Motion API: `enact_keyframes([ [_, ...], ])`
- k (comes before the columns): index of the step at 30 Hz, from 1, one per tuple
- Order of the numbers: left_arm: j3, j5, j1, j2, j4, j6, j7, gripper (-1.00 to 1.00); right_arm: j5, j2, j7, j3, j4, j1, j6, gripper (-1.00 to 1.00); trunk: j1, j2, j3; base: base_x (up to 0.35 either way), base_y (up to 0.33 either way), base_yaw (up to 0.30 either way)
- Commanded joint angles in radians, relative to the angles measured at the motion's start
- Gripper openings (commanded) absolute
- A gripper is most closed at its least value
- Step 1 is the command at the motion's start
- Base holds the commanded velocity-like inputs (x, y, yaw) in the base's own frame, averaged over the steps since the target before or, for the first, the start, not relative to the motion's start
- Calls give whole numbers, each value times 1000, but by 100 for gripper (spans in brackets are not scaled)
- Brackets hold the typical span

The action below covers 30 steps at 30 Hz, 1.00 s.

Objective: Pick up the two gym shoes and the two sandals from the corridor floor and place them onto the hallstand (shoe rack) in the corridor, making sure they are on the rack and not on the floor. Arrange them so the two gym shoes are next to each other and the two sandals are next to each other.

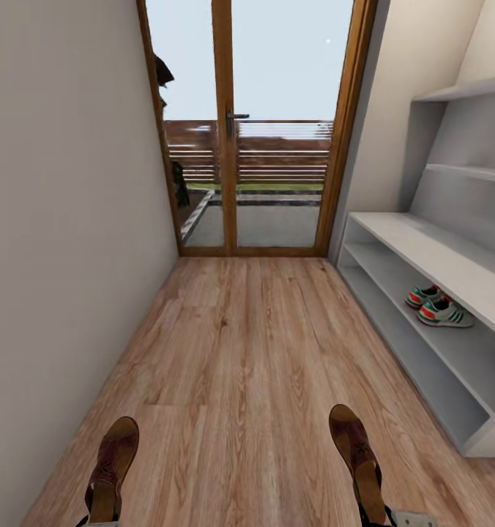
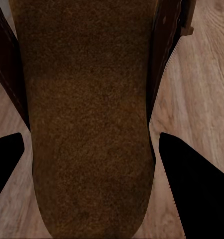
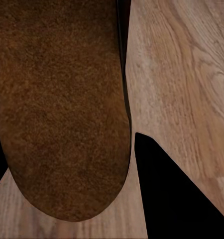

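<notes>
left gripper fingers (image 2: 196,189): flat black, tapering to wedge-shaped points, no markings to make out | right gripper fingers (image 3: 181,199): same plain black wedges | right arm (image 1: 412,519): small pale grey piece, dark part beside it

The picture's lower edge is cutting off the heel ends of both sandals in the head view, the left sandal (image 1: 112,468) and the right sandal (image 1: 357,457), along with whatever is gripping them. In the left wrist view the sandal sole (image 2: 87,119) is covering the middle, so the left claw (image 2: 92,164) is showing just dark finger shapes at the sides. The right claw (image 3: 67,174) is likewise being masked. On the hallstand (image 1: 452,271), the gym shoes (image 1: 438,307) are too small for detail.
</notes>
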Motion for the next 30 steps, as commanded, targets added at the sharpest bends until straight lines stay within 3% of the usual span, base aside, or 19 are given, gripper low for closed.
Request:
enact_keyframes([
  [1, 9, -8, -1, -1, 0, -4, -5, -100, 3, 1, 11, -8, 0, -1, -3, -100, 0, 0, -1, 340, 0, 0],
  [30, 7, -8, -1, -1, 0, -5, -5, -100, 3, 1, 11, -8, -1, -1, -3, -100, 0, 0, -1, 340, 0, 0],
])
